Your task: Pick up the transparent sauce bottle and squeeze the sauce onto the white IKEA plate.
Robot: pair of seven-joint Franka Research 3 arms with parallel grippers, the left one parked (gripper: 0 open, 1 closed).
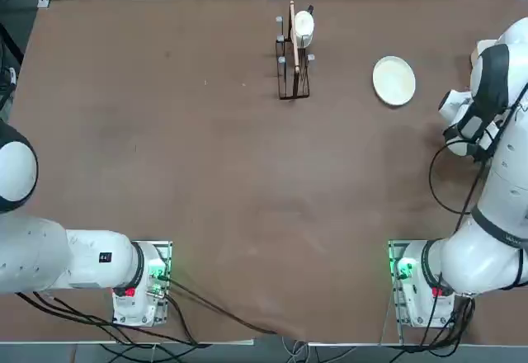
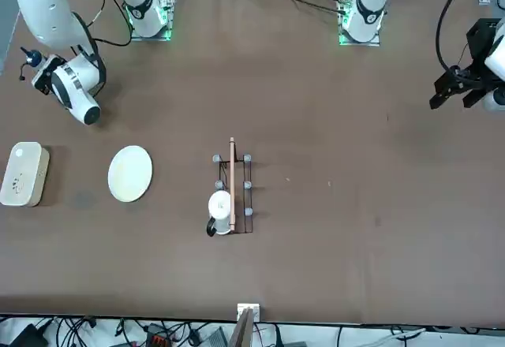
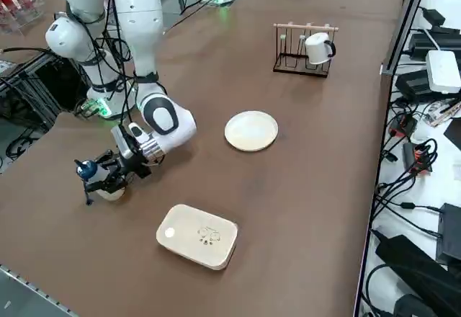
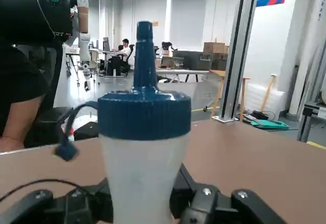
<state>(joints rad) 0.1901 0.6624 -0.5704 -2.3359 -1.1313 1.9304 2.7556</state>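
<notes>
The sauce bottle (image 4: 142, 147) fills the wrist view, upright, its blue cap and nozzle rising above a whitish body that sits between the right gripper's (image 4: 145, 203) fingers (image 4: 214, 206), which pinch it on both sides. The side view places it on the table: the bottle (image 3: 97, 176) stands toward the table's left side, gripped low by the right gripper (image 3: 108, 173), well apart from the white plate (image 3: 251, 130). The top view hides the bottle altogether behind the right arm, showing the plate (image 1: 393, 80) near the far right of the table. The front view catches the blue cap (image 2: 31, 57) beside the arm's wrist, with the plate (image 2: 129, 173) beyond. A white rounded container (image 3: 198, 235) lies near the bottle, and a wire rack (image 3: 302, 52) holding a white mug (image 3: 318, 47) stands farther off.
</notes>
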